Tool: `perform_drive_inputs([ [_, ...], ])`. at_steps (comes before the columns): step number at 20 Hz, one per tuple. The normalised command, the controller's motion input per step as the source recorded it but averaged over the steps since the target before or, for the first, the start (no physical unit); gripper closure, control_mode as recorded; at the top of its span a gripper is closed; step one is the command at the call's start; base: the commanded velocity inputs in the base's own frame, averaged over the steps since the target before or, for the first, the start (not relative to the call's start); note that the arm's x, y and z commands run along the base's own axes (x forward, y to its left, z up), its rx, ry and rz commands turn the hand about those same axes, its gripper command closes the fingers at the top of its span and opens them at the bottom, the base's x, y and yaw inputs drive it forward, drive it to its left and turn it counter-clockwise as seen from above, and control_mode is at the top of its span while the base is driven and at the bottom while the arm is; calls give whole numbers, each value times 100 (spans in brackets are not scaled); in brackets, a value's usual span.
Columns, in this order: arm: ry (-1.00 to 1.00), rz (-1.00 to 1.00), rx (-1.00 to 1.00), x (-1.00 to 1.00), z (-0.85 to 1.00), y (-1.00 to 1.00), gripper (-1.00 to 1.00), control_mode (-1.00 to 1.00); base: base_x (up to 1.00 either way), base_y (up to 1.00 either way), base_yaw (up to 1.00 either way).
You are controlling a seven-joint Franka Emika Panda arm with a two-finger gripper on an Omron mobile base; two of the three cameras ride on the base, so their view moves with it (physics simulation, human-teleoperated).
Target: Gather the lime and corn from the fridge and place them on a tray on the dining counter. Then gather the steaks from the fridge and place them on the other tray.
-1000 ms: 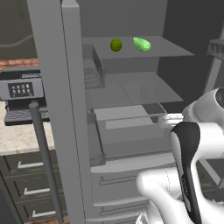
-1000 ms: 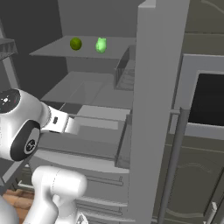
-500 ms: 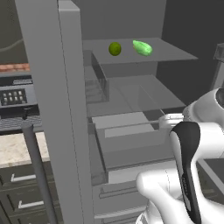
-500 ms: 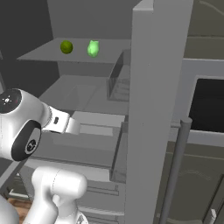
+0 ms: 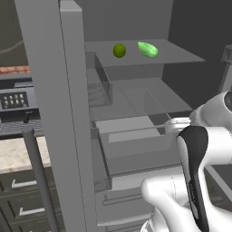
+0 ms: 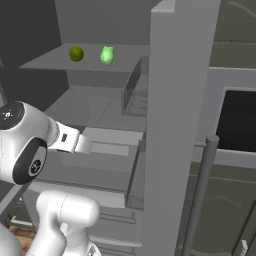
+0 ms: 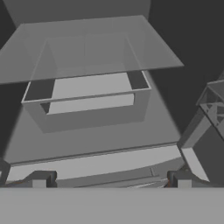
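at the bottom of the hand view the gripper shows its two dark fingertips spread far apart near the lower left and lower right corners, with nothing between them. just above them in that view lies a pale ledge, and past it, in the middle of the frame, a clear open bin under a glass shelf.

in the left base view the white arm rises from the lower right of the frame, its wrist reaching toward the fridge interior at centre right. the open fridge door stands as a tall grey slab across the left half, with a dark handle bar at lower left. in the right base view the arm sits at the left edge, and the other door runs down the centre right with its handle beside it.

far back, on the top shelf of the fridge, the lime rests in the upper middle of the left base view, with a lighter green elongated item, possibly the corn, near it on its right, apart from it. in the right base view the lime is at upper left with the light green item beside it.
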Motion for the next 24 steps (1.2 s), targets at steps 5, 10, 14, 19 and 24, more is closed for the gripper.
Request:
perform_drive_inputs([
  [5,-5,0,0,0,3,0,-100,-100,5,0,0],
  [10,-29,6,-10,2,69,22,-100,-100,0,0,0],
  [14,-20,3,-17,17,95,34,-100,-100,0,0,0],
  [19,-11,7,-16,3,99,8,-100,-100,0,0,0],
  [24,-1,11,-1,9,72,-12,-100,-100,0,0,0],
])
